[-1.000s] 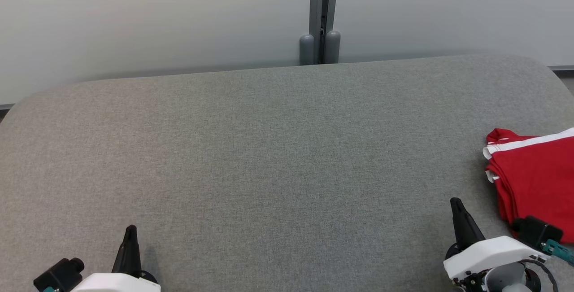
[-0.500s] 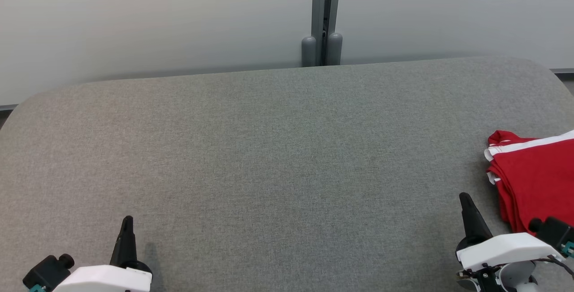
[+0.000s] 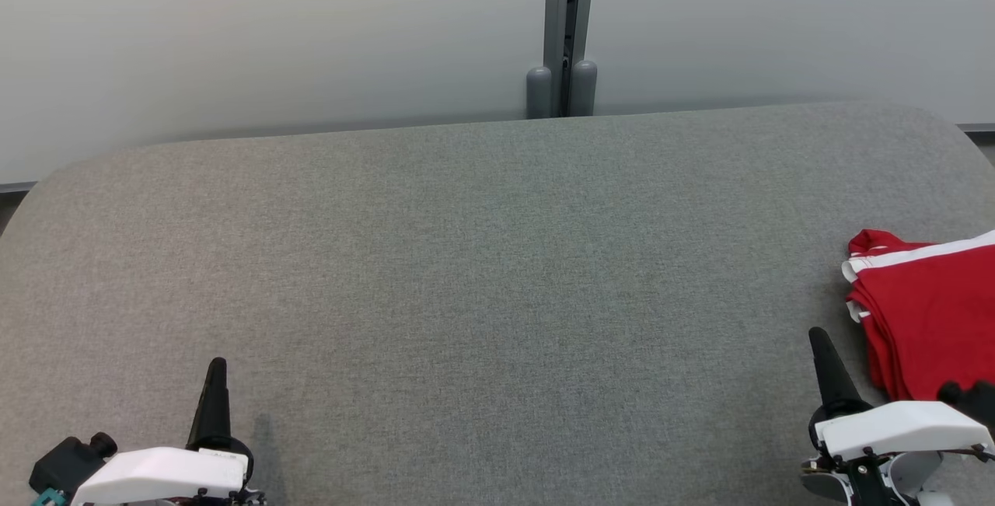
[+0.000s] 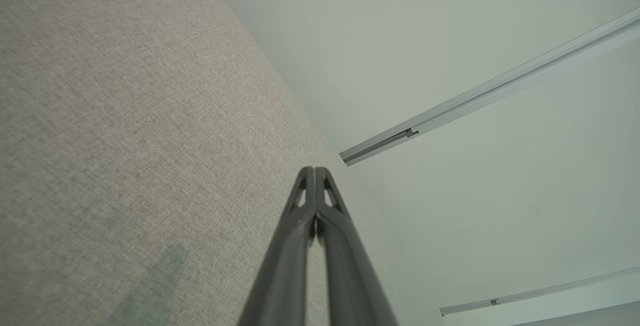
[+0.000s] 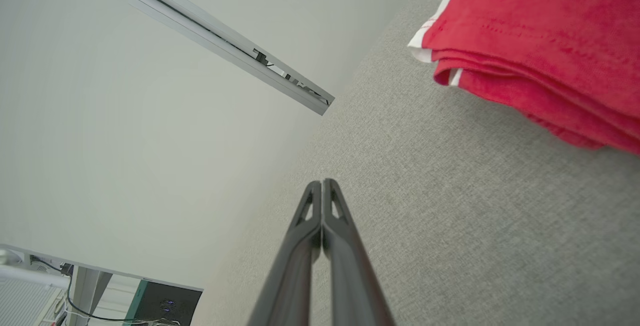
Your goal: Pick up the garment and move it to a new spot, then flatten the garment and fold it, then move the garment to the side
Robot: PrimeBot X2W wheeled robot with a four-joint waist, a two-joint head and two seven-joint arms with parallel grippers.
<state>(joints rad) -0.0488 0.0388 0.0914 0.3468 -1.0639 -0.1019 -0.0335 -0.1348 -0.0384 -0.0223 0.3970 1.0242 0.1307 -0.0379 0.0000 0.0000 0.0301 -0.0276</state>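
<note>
The garment (image 3: 929,315) is red with white stripes and lies folded in a neat stack at the right edge of the grey padded table (image 3: 482,273); its layered edges (image 5: 530,50) fill the upper right of the right wrist view. My right gripper (image 3: 818,337) is shut and empty, a little to the left of the stack at the lower right. My left gripper (image 3: 216,370) is shut and empty at the lower left, far from the garment. Both pairs of fingers (image 4: 315,172) (image 5: 322,183) meet at their tips above the bare fabric.
A pale partition wall (image 3: 272,32) runs along the table's far edge, with a grey vertical post (image 3: 561,32) at its middle. The table's corners are rounded. In the right wrist view, dark equipment with cables (image 5: 160,306) stands beyond the wall.
Both grippers have risen slightly and moved a little outward in the head view, the right one moving further right. The camera has shifted slightly. The garment lies where it was.
</note>
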